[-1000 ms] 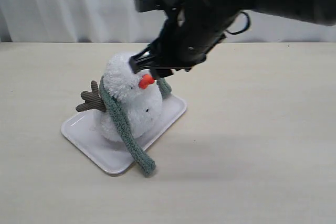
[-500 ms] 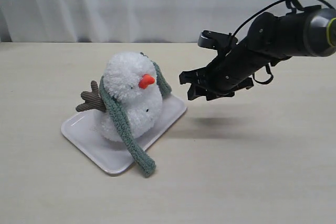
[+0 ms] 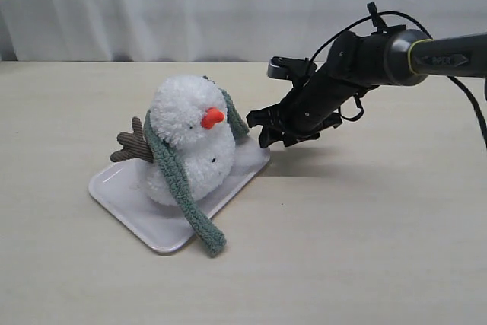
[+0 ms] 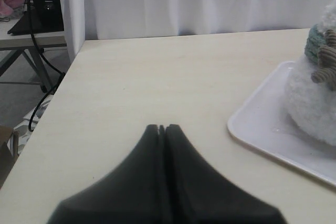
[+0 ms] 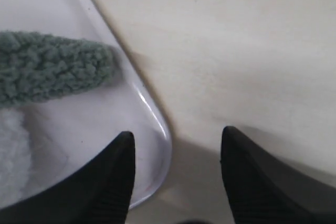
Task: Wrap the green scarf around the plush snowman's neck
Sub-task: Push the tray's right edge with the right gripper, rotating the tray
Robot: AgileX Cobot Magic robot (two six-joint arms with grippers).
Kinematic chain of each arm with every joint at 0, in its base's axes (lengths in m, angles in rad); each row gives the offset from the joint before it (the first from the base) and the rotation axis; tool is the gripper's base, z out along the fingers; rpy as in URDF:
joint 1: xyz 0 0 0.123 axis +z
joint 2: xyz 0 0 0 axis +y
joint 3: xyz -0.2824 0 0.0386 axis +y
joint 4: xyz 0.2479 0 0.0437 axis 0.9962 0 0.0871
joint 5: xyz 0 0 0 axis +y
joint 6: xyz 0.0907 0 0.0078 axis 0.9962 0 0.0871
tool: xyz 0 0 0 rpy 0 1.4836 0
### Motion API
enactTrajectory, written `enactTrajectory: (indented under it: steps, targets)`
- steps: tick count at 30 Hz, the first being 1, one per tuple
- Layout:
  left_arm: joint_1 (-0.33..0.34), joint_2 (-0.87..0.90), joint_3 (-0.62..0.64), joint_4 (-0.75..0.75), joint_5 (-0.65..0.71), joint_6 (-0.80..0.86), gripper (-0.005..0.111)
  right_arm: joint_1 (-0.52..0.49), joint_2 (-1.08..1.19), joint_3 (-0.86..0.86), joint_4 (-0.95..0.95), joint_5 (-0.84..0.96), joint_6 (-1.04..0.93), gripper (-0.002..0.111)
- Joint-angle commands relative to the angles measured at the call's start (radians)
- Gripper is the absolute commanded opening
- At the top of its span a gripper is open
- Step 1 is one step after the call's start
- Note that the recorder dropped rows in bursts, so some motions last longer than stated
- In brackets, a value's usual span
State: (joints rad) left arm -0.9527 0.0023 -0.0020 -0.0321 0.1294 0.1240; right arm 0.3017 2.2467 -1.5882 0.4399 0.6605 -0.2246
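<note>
The plush snowman sits on a white tray, its orange nose toward the right. The green scarf lies over the back of its neck. One long end hangs down the front past the tray edge, and a short end hangs on the right side. My right gripper is open and empty, low beside the tray's right corner and just short of that short end. In the right wrist view the scarf end lies on the tray ahead of the open gripper. My left gripper is shut, well apart from the snowman.
A brown twig arm sticks out on the snowman's left side. The beige table spreads around the tray, with a white curtain behind it. In the left wrist view the table's edge and some furniture show beyond it.
My right gripper has pulled away from the snowman's head to the right, then come down and back toward the tray's right corner. The scarf and snowman have stayed put.
</note>
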Motion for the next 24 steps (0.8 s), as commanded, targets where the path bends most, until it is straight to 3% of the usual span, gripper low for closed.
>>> enactTrajectory:
  steps: [1,7,22,24]
  targets:
    - [-0.002,-0.002,0.002,-0.013,-0.031,0.000,0.000,-0.001,0.019,-0.011,-0.008,0.025,-0.016,0.049]
    - [-0.002,-0.002,0.002,-0.013,-0.031,0.000,0.000,0.015,0.030,-0.011,-0.003,0.022,-0.028,0.047]
    - [-0.002,-0.002,0.002,-0.013,-0.031,0.000,0.000,0.015,0.041,0.001,0.020,0.141,-0.054,0.004]
    - [-0.002,-0.002,0.002,-0.013,-0.031,0.000,0.000,0.015,0.040,0.001,0.020,0.149,-0.019,0.004]
